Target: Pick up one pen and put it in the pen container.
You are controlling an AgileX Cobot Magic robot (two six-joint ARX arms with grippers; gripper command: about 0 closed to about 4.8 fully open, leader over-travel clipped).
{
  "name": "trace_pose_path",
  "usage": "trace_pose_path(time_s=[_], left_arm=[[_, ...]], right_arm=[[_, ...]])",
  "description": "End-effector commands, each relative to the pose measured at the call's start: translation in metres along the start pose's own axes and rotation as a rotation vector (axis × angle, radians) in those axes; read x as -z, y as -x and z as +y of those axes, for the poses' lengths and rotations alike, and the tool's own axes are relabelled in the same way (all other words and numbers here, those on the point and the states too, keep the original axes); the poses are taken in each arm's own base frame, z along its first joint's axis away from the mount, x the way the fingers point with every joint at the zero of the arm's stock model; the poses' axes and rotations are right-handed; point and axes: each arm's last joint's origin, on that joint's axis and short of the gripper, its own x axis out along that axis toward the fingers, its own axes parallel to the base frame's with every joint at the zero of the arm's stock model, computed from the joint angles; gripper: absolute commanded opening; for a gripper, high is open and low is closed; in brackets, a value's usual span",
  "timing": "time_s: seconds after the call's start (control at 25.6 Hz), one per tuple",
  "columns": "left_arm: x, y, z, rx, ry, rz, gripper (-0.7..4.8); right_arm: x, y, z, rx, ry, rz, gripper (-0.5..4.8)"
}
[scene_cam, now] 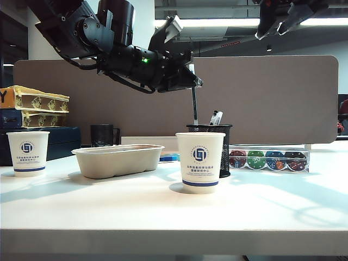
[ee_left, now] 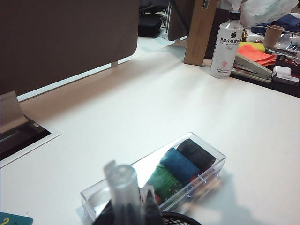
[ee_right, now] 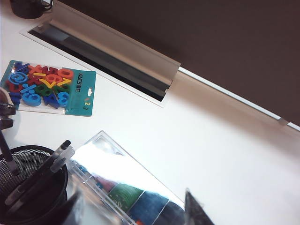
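A: Exterior view: the left gripper (scene_cam: 191, 81) is seen above the pen container (scene_cam: 224, 171), its fingers pressed together on the pen (scene_cam: 194, 106), which hangs nearly upright with its lower end at or just inside the black mesh rim. Which step is judged to be in hand?

B: The lowering and release. The pen is already lined up over the container, so little sideways correction seems needed. The descent is best made slowly and straight, so the tip is not caught on the rim or on the other pens (scene_cam: 216, 117) already standing inside.

A: How is the release best done?

B: The pinch should be kept until a good part of the barrel is below the rim; only then should the fingers be parted, or the pen may tip out over the paper cup (scene_cam: 200, 161) in front.

A: And the right gripper (scene_cam: 273, 30)?

B: It is held high near the top right, about half open and empty, well apart from the container. It is best left there.
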Motion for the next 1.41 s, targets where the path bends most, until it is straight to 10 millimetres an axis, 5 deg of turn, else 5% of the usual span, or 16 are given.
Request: trace_pose_path(time_s=[0.04, 0.86, 0.94, 1.01, 1.41], left_arm=[[-0.001, 0.000, 0.000, 0.002, -0.018, 0.003, -0.06], [0.032, -0.013, 0.005, 0.009, 0.025, 0.085, -0.03], [0.032, -0.013, 0.005, 0.012, 0.023, 0.080, 0.21], [0.031, -0.013, 0.005, 0.016, 0.020, 0.072, 1.36], [0.027, -0.013, 0.004, 0.017, 0.008, 0.048, 1.57]], right_arm=[[-0.006, 0.001, -0.001, 0.005, -0.011, -0.046, 2.70], [-0.004, 0.001, -0.003, 0.011, -0.013, -0.030, 2.70], [-0.004, 0.001, -0.003, 0.011, -0.013, -0.030, 2.70], [-0.004, 0.001, -0.003, 0.011, -0.013, -0.030, 2.70], [-0.003, 0.001, -0.003, 0.008, -0.012, -0.020, 2.70]])
